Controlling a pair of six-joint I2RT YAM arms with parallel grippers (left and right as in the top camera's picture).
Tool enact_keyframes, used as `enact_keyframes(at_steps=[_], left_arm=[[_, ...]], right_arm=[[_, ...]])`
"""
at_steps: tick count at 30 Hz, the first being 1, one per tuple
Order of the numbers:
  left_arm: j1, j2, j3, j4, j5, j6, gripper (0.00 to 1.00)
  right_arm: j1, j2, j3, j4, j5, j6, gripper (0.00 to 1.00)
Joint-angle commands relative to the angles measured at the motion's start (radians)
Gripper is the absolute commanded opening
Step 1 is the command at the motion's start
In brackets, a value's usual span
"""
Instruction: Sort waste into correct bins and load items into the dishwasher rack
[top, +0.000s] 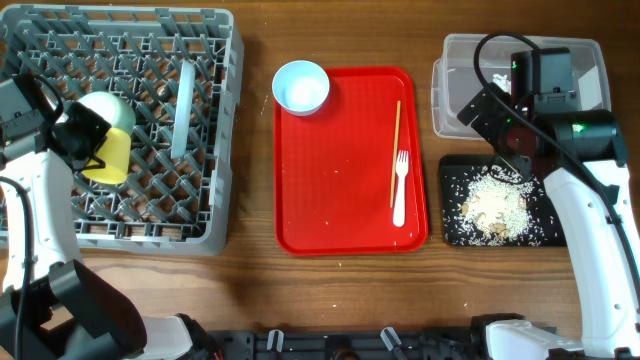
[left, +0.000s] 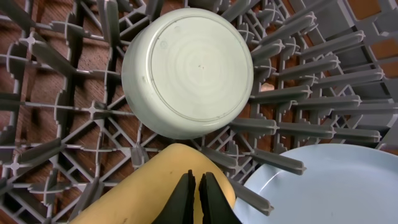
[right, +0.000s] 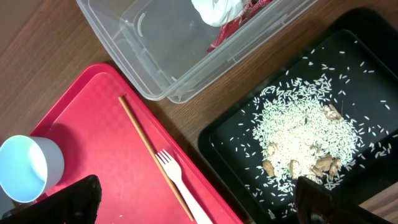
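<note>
My left gripper (top: 92, 152) is shut and empty at the small yellow cup (top: 110, 152) in the grey dishwasher rack (top: 200, 215). In the left wrist view the fingers (left: 195, 194) are in front of the cup (left: 143, 186). A pale bowl (left: 189, 68) lies upside down in the rack, next to a pale plate (left: 329, 186). My right gripper (right: 199, 202) is open and empty above the black tray (right: 236, 149) with the rice heap (right: 305, 134). The red-and-white wrapper (right: 224, 12) lies in the clear tub (right: 161, 56).
A red tray (top: 340, 200) in the middle holds a blue-green bowl (top: 301, 87), a wooden chopstick (top: 396, 150) and a white fork (top: 400, 190). The plate (top: 183, 108) stands on edge in the rack. The tub (top: 460, 90) and black tray (top: 455, 225) sit right of the red tray.
</note>
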Motion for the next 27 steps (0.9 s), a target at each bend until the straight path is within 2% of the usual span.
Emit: enact_keyframes(at_steps=[1, 11, 17, 27], left_arm=[[0.002, 0.002, -0.002, -0.014, 0.017, 0.001, 0.04], [0.003, 0.0, -0.002, -0.011, 0.0, 0.002, 0.04], [0.003, -0.061, -0.002, -0.032, 0.002, 0.002, 0.04], [0.003, -0.085, -0.002, -0.167, 0.002, 0.002, 0.04]], right_arm=[[-0.001, 0.002, 0.006, 0.0, 0.017, -0.005, 1.0], [-0.001, 0.002, 0.006, 0.0, 0.017, -0.005, 1.0], [-0.001, 0.002, 0.006, 0.0, 0.017, -0.005, 1.0], [-0.001, 0.002, 0.006, 0.0, 0.017, -0.005, 1.0]])
